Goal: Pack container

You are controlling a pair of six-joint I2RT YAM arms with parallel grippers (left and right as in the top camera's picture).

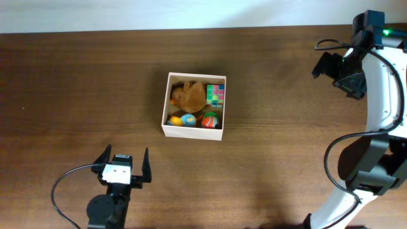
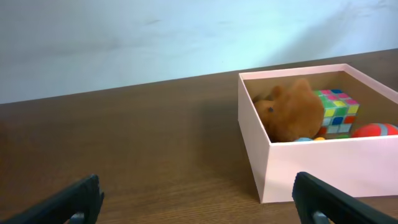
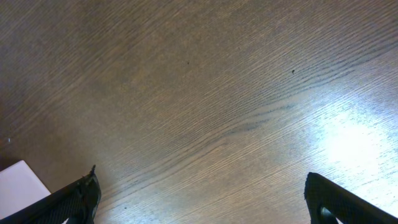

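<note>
A dark brown wood-grain surface (image 1: 267, 178) spreads wide, meeting a plain pale white wall (image 1: 159, 13) at its far edge.

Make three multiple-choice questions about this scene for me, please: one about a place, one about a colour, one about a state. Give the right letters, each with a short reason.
1. Where is the multicoloured cube?
A. Outside the container
B. Inside the container, next to the plush toy
C. Buried under the plush toy

2. What colour is the plush toy?
A. Blue
B. White
C. Brown

3. What is the state of the left gripper?
A. Open and empty
B. Shut on the cube
C. Shut on the plush toy

Answers:
1 B: the overhead view shows the cube in a corner of the container, beside the toy.
2 C: the overhead and left wrist views both show brown fur.
3 A: its fingers stand wide apart with nothing between them.
</note>
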